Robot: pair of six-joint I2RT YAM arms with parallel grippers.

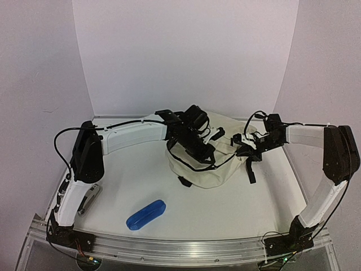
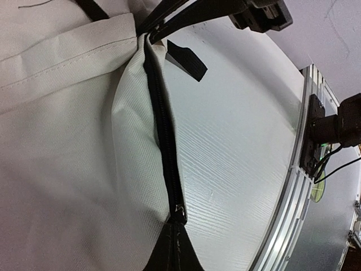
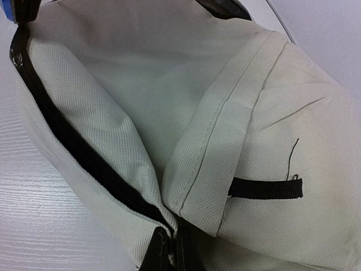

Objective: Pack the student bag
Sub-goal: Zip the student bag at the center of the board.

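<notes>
The student bag (image 1: 210, 168), cream fabric with black zipper and straps, lies at mid-table toward the back. My left gripper (image 1: 196, 141) is at the middle of its front part. In the left wrist view the gripper (image 2: 174, 240) is shut on the black zipper (image 2: 161, 113), partway along it. My right gripper (image 1: 252, 145) is at the bag's right edge. In the right wrist view it (image 3: 174, 245) is shut on a fold of cream fabric (image 3: 141, 84) beside the zipper tape (image 3: 73, 144). The blue pencil case (image 1: 146, 214) lies alone on the table, front left.
A silver-grey object (image 1: 90, 199) lies by the left arm's base. An aluminium rail (image 1: 186, 247) runs along the near edge. White walls close the back and sides. A black strap (image 1: 250, 169) trails off the bag's right side.
</notes>
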